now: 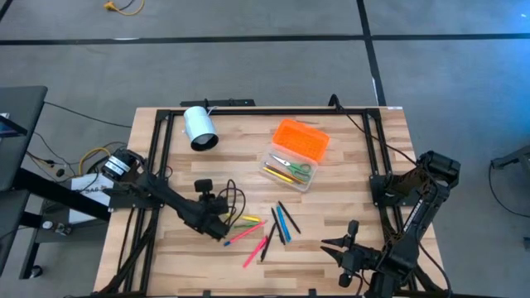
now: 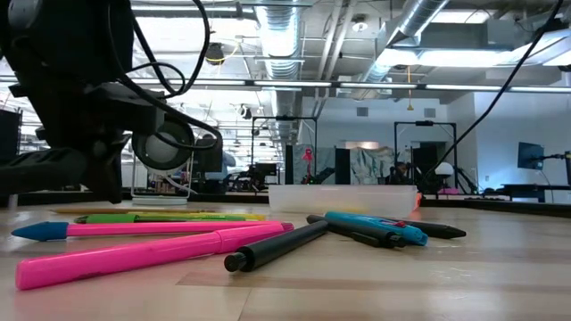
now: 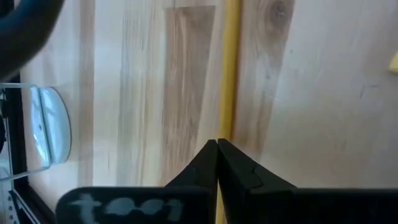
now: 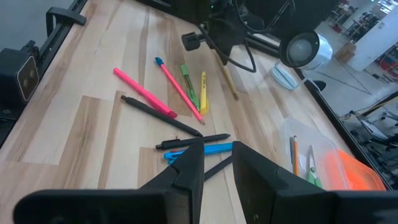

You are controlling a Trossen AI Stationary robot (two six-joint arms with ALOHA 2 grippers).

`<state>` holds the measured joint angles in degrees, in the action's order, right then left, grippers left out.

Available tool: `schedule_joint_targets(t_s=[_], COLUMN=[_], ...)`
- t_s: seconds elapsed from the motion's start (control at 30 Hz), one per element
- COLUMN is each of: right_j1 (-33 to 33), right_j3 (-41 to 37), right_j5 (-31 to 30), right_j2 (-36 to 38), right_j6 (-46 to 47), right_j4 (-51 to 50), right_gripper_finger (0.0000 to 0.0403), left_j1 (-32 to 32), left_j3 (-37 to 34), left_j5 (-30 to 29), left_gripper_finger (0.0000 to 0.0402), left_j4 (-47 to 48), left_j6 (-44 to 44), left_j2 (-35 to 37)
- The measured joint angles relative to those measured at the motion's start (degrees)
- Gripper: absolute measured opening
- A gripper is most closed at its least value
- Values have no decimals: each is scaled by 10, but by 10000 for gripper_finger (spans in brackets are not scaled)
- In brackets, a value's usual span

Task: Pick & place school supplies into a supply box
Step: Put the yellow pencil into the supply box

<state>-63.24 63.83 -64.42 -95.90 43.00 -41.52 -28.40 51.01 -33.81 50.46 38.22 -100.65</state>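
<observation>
Left gripper [image 1: 225, 225] low over loose pens [image 1: 263, 228]; orange-lidded supply box [image 1: 294, 154] open beyond.

Two black jointed arms [image 1: 174, 201] — looped black cables, matte wedge-shaped jaws

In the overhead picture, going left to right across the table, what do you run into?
White cylinder → left gripper shut above a yellow pencil → open supply box → right gripper, waiting near the front edge.
</observation>
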Motion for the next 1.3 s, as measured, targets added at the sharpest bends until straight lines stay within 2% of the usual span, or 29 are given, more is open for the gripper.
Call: schedule_joint_targets(t_s=[0.23, 0.37, 0.5, 0.73, 0.9, 1.03, 1.17, 1.3], right_j1=[0, 0, 0, 0, 0, 0, 0, 0], right_j3=[0, 0, 0, 0, 0, 0, -1, -13], right_j5=[0, 0, 0, 0, 1, 5, 4, 2], right_j2=[0, 0, 0, 0, 0, 0, 0, 0], right_j6=[-1, -1, 0, 0, 0, 0, 0, 1], right_j4=[0, 0, 0, -4, -4, -5, -4, 5], right_gripper_finger=[77, 77, 77, 77, 77, 77, 77, 77], left_j1=[11, 24, 36, 74, 92, 92, 94, 119], left_j3=[1, 1, 2, 4, 1, 1, 2, 2], left_j5=[28, 53, 65, 91, 103, 100, 103, 127], left_gripper_finger=[1, 7, 42, 128, 164, 174, 173, 169], left_j4=[1, -18, -41, -52, -42, -58, -117, -177], left_j6=[2, -39, -79, -125, -126, -139, -182, -229], left_j2=[1, 1, 2, 7, 30, 80, 122, 128])
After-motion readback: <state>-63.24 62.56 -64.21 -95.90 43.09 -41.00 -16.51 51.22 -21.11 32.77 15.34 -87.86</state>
